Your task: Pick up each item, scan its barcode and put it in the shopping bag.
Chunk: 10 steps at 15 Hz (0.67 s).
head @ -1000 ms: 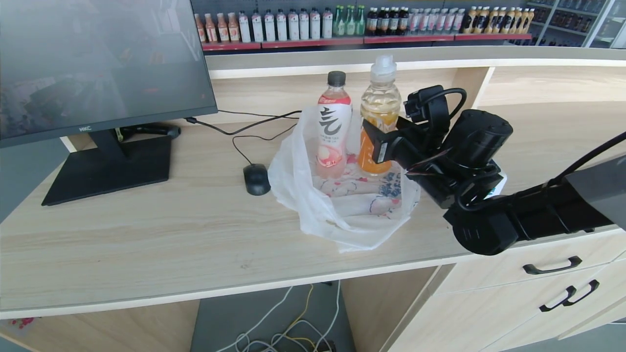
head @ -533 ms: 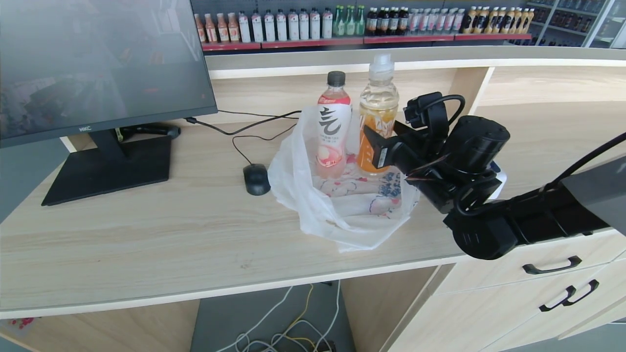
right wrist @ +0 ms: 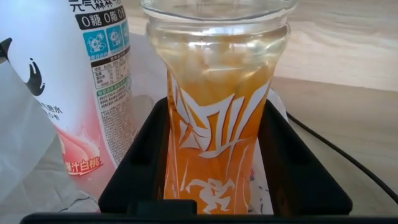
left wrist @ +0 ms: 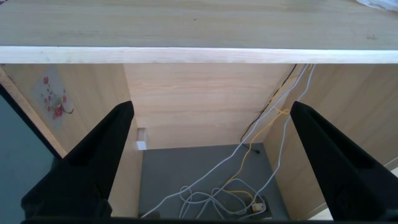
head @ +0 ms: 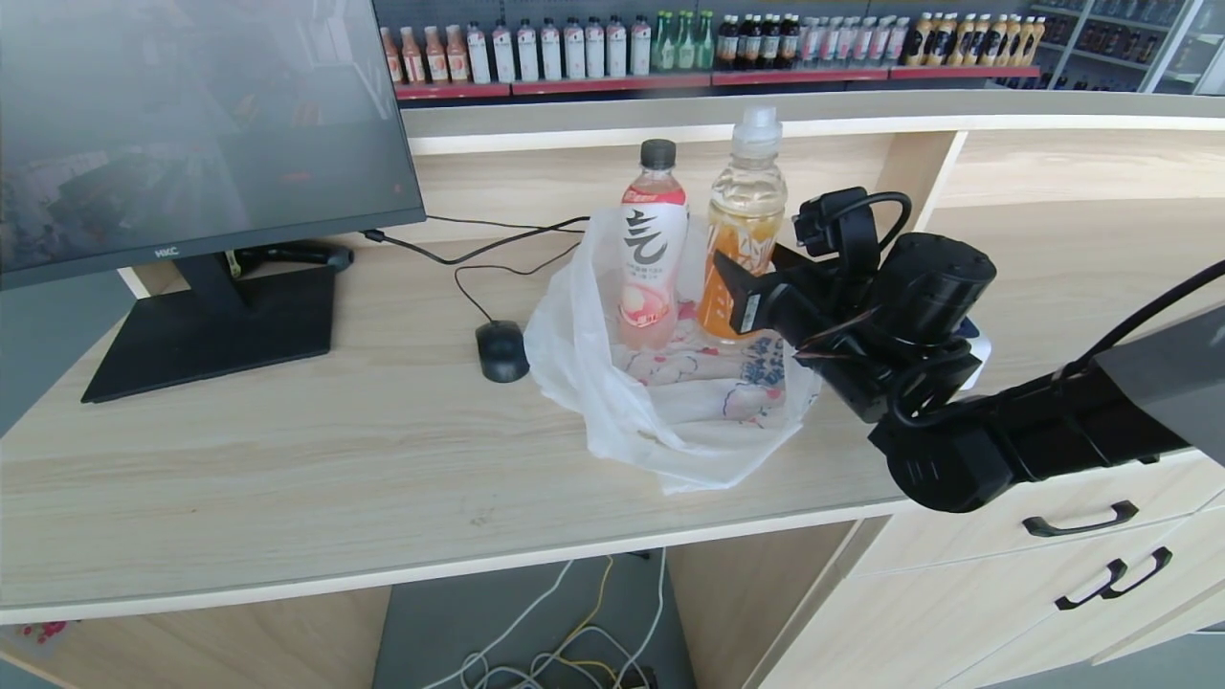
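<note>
Wooden counter (head: 287,459) in the head view carries a monitor (head: 191,124) at the upper left and a mouse (head: 501,350) near the middle. Right of centre, your right gripper (head: 745,292) is clamped round the lower half of the orange bottle (head: 745,215). The bottle stands upright in the mouth of the shopping bag (head: 670,411), just beside the pink bottle (head: 651,258). You cannot tell whether its base rests on anything.

In the left wrist view, your left gripper (left wrist: 210,158) hangs wide open, holding nothing, below the counter's edge and above loose cables (left wrist: 211,186).

In the right wrist view, both jaws press the orange bottle's label, with the pink bottle close alongside. If you let go early, the bottle may topple into its neighbour. If you pull back carelessly, a jaw could snag the thin plastic and drag the bag.
</note>
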### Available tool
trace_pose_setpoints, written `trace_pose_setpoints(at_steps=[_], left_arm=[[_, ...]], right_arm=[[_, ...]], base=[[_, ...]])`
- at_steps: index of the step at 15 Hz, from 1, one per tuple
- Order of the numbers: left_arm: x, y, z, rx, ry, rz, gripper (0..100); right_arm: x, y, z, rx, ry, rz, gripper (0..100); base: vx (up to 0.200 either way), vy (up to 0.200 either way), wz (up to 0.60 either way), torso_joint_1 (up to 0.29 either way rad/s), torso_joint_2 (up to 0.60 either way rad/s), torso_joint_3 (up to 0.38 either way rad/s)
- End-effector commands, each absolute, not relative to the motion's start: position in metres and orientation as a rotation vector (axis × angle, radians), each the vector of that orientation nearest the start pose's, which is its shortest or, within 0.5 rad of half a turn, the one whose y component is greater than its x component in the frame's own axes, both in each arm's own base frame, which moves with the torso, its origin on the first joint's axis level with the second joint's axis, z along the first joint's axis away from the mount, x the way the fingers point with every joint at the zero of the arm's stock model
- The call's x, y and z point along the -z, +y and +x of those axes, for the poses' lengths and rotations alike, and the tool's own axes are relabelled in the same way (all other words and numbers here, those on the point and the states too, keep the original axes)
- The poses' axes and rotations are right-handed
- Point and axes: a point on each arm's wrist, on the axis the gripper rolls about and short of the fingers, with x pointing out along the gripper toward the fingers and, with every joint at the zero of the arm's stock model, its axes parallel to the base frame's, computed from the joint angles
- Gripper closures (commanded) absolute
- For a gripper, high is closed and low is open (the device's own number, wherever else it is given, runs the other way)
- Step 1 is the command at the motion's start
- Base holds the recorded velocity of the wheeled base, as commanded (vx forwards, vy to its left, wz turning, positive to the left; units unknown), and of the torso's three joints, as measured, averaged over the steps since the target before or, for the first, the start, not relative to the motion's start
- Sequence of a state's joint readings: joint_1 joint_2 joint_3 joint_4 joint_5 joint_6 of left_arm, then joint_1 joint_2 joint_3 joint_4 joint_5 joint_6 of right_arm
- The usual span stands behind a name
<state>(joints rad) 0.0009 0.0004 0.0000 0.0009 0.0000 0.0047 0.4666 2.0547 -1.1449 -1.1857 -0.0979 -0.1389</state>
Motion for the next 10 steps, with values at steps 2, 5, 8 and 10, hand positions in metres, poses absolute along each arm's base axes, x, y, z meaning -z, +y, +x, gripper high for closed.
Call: trace_pose_setpoints(at_steps=[2, 5, 8, 10], left_arm=[[-0.0753, 0.0000, -0.0228, 0.000, 0.002, 0.005, 0], [-0.0753, 0.0000, -0.0228, -0.002, 0.002, 0.005, 0], [-0.0753, 0.0000, -0.0228, -0.002, 0.002, 0.005, 0], [-0.0753, 0.0000, -0.0228, 0.000, 0.002, 0.005, 0]], right_arm=[[-0.2004, 0.1806, 0.3637, -0.346, -0.296, -0.059, 100], [-0.2003, 0.1812, 0.3632, -0.352, -0.298, -0.058, 0], [-0.2030, 0.1808, 0.3626, -0.348, -0.329, -0.048, 0], [-0.2049, 0.1806, 0.3621, -0.346, -0.352, -0.041, 0]], base=[[0.000, 0.000, 0.00, 0.000, 0.00, 0.000], [0.000, 0.000, 0.00, 0.000, 0.00, 0.000], [0.000, 0.000, 0.00, 0.000, 0.00, 0.000], [0.000, 0.000, 0.00, 0.000, 0.00, 0.000]])
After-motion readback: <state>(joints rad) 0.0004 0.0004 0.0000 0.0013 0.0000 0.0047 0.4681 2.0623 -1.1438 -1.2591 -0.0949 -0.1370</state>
